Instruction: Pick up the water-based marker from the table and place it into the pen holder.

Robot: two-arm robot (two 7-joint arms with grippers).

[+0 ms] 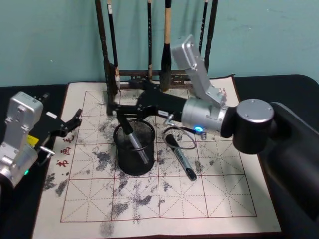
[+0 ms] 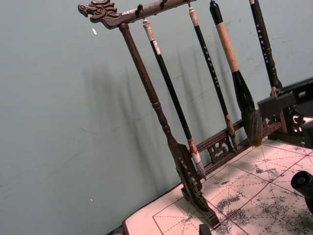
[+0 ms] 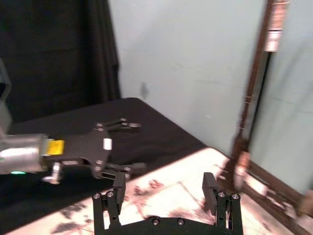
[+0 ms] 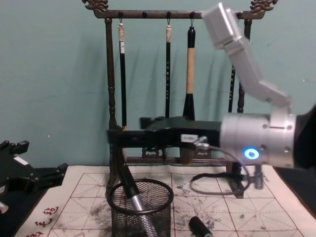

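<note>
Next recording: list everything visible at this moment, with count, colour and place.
pen holder: one, black mesh, mid-mat
upright marker: one, grey with black end, leaning inside the pen holder
loose marker: one, black, lying on the mat right of the holder
brush rack: one, dark wood, at the mat's back
brushes: four, hanging from the rack
mat: one, cream, red grid, ink-stained
table: one, dark
right gripper: jaws open, above the holder
left gripper: jaws open, at the mat's left edge
</note>
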